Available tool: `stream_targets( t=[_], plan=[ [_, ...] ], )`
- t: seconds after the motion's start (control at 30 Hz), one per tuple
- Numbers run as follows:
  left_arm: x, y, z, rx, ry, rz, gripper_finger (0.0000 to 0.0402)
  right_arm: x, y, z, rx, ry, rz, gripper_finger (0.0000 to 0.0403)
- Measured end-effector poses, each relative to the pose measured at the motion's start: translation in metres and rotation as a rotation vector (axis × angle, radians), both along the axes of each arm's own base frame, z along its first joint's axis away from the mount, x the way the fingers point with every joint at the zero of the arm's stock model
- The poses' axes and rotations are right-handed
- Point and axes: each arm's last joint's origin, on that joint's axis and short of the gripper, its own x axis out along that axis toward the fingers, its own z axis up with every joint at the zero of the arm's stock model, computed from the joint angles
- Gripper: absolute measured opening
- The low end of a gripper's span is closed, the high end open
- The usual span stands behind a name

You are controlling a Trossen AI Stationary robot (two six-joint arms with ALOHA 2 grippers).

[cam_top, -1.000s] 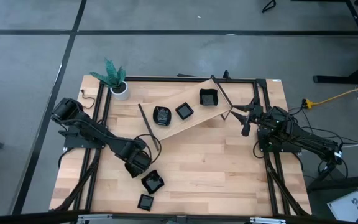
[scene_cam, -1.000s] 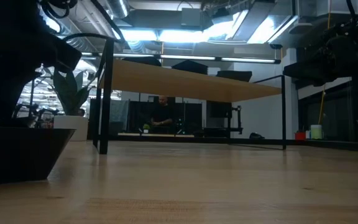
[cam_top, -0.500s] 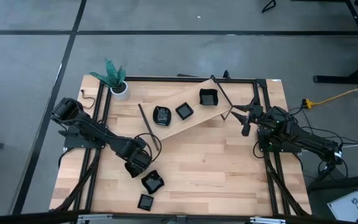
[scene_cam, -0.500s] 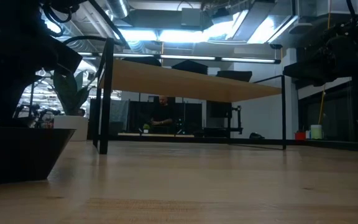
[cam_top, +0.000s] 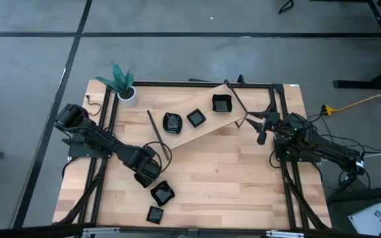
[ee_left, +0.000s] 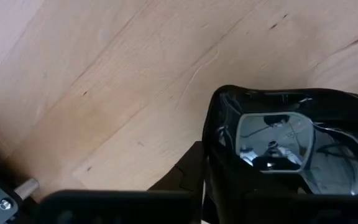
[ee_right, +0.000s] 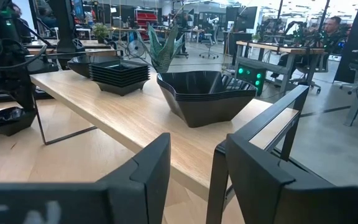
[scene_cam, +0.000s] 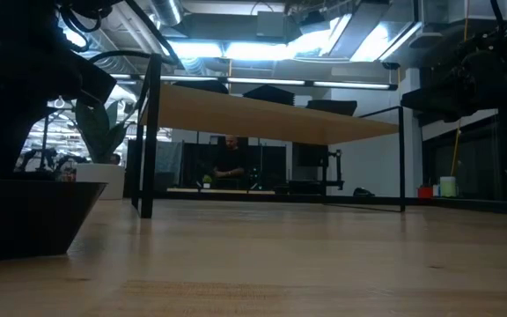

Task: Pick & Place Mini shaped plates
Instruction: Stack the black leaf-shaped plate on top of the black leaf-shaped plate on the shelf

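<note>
High view shows a wooden table (cam_top: 210, 178) with a raised wooden shelf (cam_top: 207, 129) lying across its upper middle part. On this shelf stand three black mini plates: a rounded one (cam_top: 172, 122) at the left end, a small square one (cam_top: 196, 118) in the middle, and a bigger square one (cam_top: 221, 103) at the right end. Two more plates lie on the table in the lower left of the frame: one plate (cam_top: 162, 193) just below the left gripper, and a smaller square plate (cam_top: 155, 215) near the bottom edge of the table.

The left gripper (cam_top: 145, 176) is in the lower left part, directly beside the plate on the table. In the left wrist view this glossy plate (ee_left: 291, 146) fills the lower right of the frame, and one dark finger (ee_left: 182, 174) touches its outer wall. The fingers look nearly closed around the rim of this plate, but the second finger is hidden, so the grip is not fully sure.

The right gripper (cam_top: 262, 127) waits at the right end of the shelf, in the upper right area of the table. In the right wrist view its two fingers (ee_right: 148, 180) stand clearly apart and hold nothing. Beyond them, on the shelf, are a deep wavy plate (ee_right: 205, 96) and a stack of square plates (ee_right: 119, 74).

A white pot with a green plant (cam_top: 124, 89) stands at the upper left corner of the table.
</note>
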Motion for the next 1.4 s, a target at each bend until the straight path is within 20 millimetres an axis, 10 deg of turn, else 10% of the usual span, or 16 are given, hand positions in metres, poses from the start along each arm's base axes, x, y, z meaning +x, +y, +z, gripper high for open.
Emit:
stream_targets(
  t=[1.4],
  plan=[
    [-0.023, -0.026, 0.045, 0.332, -0.434, -0.168, 0.0002, 0.0, 0.0, 0.0, 0.0, 0.0, -0.001, 0.0154]
  ],
)
